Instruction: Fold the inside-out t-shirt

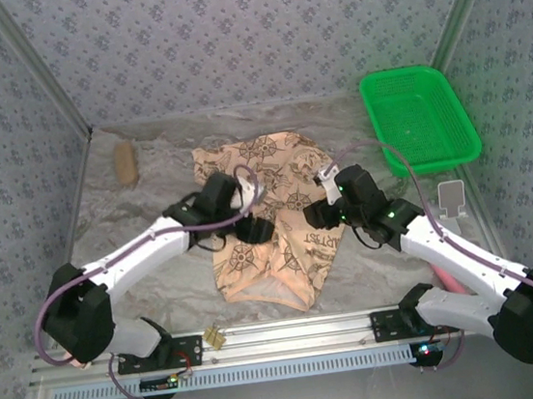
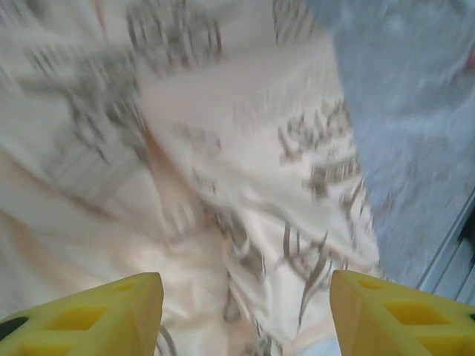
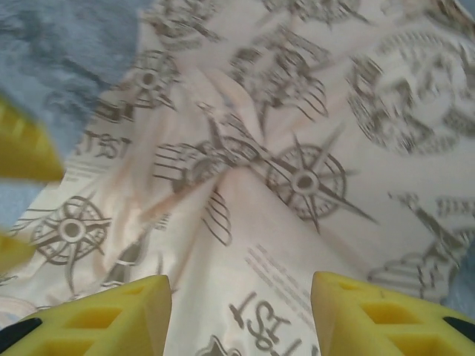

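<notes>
The inside-out t-shirt (image 1: 273, 269) lies crumpled in the middle of the table, tan-beige with dark compass and map prints. Both grippers hover low over its middle. My left gripper (image 1: 256, 226) comes in from the left and my right gripper (image 1: 315, 215) from the right, close together. In the left wrist view the yellow fingers (image 2: 111, 315) stand apart over blurred cloth (image 2: 223, 148), with nothing between them. In the right wrist view the gripper (image 3: 241, 315) is likewise open above the printed shirt (image 3: 297, 148). The left gripper's yellow fingertips (image 3: 22, 152) show at that view's left edge.
A green plastic basket (image 1: 419, 117) stands at the back right. A small brown block (image 1: 125, 162) lies at the back left. A white tag-like piece (image 1: 452, 198) sits by the right wall. Grey marbled tabletop (image 1: 142, 215) surrounds the shirt, with patterned walls on three sides.
</notes>
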Tool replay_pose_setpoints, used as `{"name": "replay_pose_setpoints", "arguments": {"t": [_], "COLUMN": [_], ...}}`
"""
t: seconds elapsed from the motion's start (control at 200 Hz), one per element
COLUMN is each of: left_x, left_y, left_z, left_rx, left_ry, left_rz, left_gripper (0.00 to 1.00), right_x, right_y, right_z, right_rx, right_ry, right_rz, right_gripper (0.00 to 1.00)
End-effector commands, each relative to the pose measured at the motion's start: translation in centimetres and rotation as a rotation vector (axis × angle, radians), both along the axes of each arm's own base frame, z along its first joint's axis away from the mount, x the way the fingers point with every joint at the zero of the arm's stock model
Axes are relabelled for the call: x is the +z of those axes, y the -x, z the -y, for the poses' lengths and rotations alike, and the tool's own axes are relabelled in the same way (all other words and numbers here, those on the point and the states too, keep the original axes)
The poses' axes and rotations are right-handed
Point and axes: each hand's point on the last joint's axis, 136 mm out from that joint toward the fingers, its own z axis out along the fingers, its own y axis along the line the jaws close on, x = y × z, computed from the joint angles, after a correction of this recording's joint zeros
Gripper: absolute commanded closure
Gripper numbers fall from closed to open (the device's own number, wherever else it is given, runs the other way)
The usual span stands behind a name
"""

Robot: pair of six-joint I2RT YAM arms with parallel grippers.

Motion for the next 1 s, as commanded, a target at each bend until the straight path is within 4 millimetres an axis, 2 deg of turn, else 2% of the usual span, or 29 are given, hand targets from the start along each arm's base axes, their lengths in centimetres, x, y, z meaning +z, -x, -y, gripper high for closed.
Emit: {"name": "replay_pose_setpoints", "arguments": {"t": [0.0,0.09,0.145,0.195,0.265,0.375,0.455,0.53,0.635,0.71,0.83,0.935,0.994], "left_x": [-2.1,-2.1,-2.0,-1.5,-0.2,2.5,3.9,4.3,4.3,4.1,3.0,2.1,1.7], "left_y": [1.8,2.6,2.1,0.7,-2.1,-6.1,-8.0,-9.1,-9.4,-9.1,-8.5,-7.9,-7.7], "left_z": [0.0,0.6,-0.1,-1.3,-3.1,-4.3,-5.6,-6.9,-8.7,-9.6,-11.4,-12.7,-13.6], "left_rx": [0.106,0.14,0.196,0.276,0.412,0.526,0.593,0.649,0.701,0.711,0.756,0.789,0.808], "left_ry": [-0.036,-0.026,-0.039,-0.055,-0.021,0.068,0.066,0.074,0.05,0.029,0.027,0.042,0.041], "left_rz": [-0.054,-0.036,-0.027,0.0,0.025,0.07,0.086,0.055,0.017,0.024,0.006,-0.044,-0.05], "left_gripper": [0.39,0.37,0.37,0.36,0.32,0.31,0.3,0.3,0.29,0.29,0.29,0.29,0.29], "right_x": [-2.0,-2.7,-2.9,-2.9,-2.6,-2.6,-3.6,-5.1,-7.4,-9.2,-11.1,-13.0,-12.6], "right_y": [0.0,0.0,-0.2,-0.8,-2.2,-5.2,-7.0,-8.0,-9.0,-9.5,-9.9,-9.6,-10.0], "right_z": [1.2,0.1,-0.3,-0.5,-1.4,-3.1,-5.1,-6.7,-8.4,-8.9,-10.3,-10.6,-11.0], "right_rx": [-0.129,-0.082,-0.071,-0.078,-0.091,-0.13,-0.137,-0.142,-0.142,-0.163,-0.146,-0.165,-0.162], "right_ry": [-0.082,-0.113,-0.112,-0.112,-0.142,-0.184,-0.202,-0.208,-0.191,-0.167,-0.152,-0.124,-0.14], "right_rz": [-0.131,-0.158,-0.169,-0.172,-0.161,-0.18,-0.239,-0.296,-0.358,-0.396,-0.442,-0.482,-0.457], "right_gripper": [0.47,0.48,0.48,0.48,0.48,0.52,0.51,0.48,0.47,0.45,0.46,0.62,0.76]}}
